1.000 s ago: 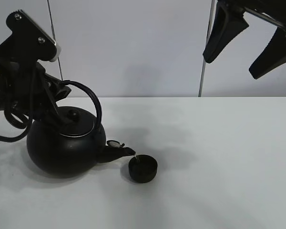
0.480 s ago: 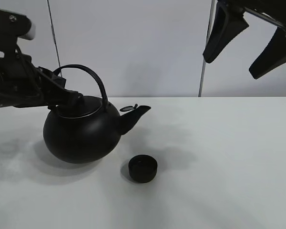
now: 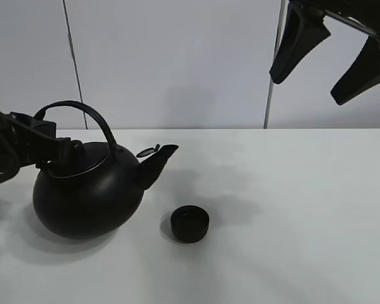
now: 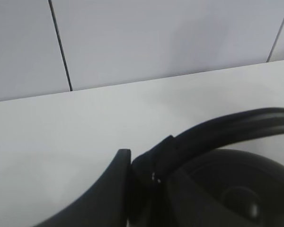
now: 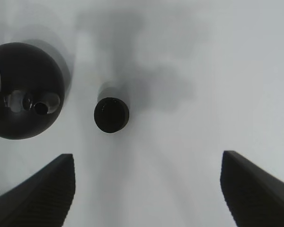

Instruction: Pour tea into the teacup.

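The small black teacup (image 3: pixel 190 225) stands on the white table (image 3: pixel 291 209), right of the kettle and apart from it. The large black kettle (image 3: pixel 85 193) is upright, with its spout (image 3: pixel 157 159) pointing toward the right, above and left of the cup. My left gripper (image 3: pixel 50 134) is shut on the kettle's arched handle (image 3: pixel 92 117) at its left end. In the left wrist view a finger (image 4: pixel 111 189) presses on the handle (image 4: pixel 217 135). My right gripper (image 3: pixel 329 57) hangs open and empty high at the right. The right wrist view shows the teacup (image 5: pixel 111 115) and the kettle (image 5: pixel 23 90) from above.
A pale panelled wall (image 3: pixel 177 63) with dark vertical seams stands behind the table. The table's back edge (image 3: pixel 240 129) runs along it. The two arms cast soft shadows on the table around the cup.
The kettle was tipped with its spout over the teacup one second ago. It has since been righted and carried left, away from the cup. The right gripper has not moved.
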`<state>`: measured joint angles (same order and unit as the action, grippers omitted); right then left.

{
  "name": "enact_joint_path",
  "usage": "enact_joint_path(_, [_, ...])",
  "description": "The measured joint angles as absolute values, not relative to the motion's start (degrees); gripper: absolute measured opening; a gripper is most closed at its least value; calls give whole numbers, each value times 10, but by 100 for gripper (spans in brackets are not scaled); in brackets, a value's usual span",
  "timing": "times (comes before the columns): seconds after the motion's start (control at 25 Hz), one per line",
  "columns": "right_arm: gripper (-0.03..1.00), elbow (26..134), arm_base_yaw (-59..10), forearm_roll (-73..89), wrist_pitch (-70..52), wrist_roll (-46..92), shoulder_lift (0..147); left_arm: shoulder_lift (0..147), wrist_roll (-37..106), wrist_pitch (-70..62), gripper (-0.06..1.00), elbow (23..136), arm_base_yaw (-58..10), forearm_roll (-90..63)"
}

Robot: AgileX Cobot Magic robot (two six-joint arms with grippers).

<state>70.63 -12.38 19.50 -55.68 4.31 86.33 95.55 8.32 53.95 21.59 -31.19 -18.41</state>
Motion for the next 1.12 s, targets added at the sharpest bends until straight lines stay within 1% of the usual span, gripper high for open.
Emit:
enact_joint_path(0.24, [58,706,-124,195,-557,43,863,956,73,588,11,178,-312,-207])
enact_joint_path(0.52, [58,706,-124,195,-557,43,863,956,72,587,11,158,-312,-210])
enact_joint_path(0.8, [58,706,-124,195,-557,43,863,955,72,585,11,158,-312,-182])
enact_joint_path(1.12, [58,706,-124,195,-557,43,863,954,73,553,11,158,-312,-174])
